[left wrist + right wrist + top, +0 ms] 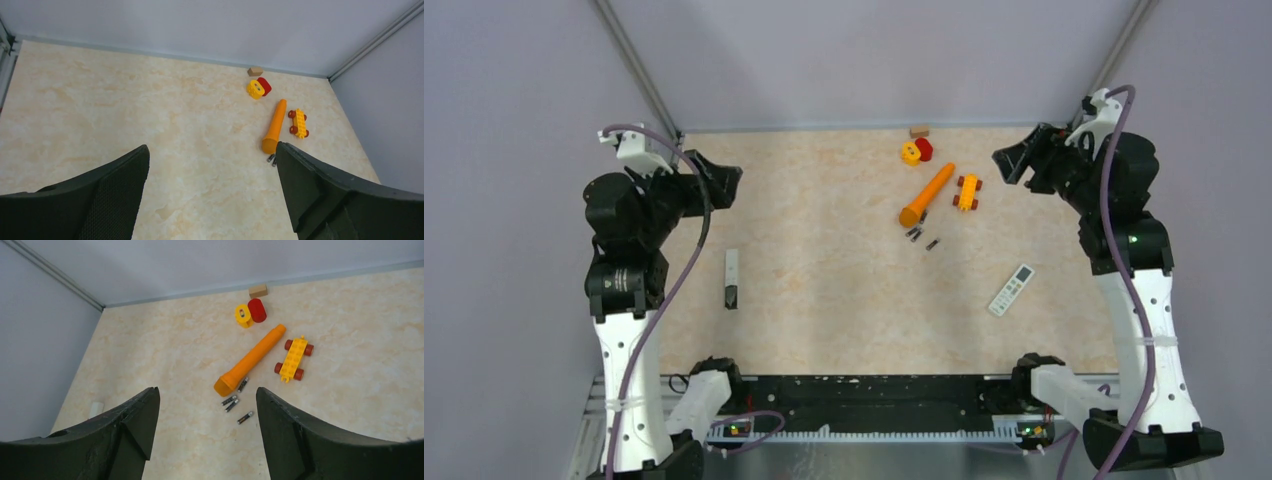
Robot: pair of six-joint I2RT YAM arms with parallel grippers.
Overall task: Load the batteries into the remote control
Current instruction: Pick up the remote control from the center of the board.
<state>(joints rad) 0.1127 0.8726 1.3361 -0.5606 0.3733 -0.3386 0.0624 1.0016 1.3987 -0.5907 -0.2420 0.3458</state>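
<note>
Right gripper [206,395]: jaws stand wide apart, fingers dark at the bottom edge. Four batteries [229,400] lie loose just beside the wide end of the orange carrot toy [250,360]. Yellow wheeled block [293,358] lies near the carrot, not touching.

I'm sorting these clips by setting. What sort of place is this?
Most likely a robot-manipulation lab cell, not a home: a marble-look table boxed in by plain grey walls, a left arm and right arm bolted at its near edge, and loose props such as the carrot toy and batteries.
</note>
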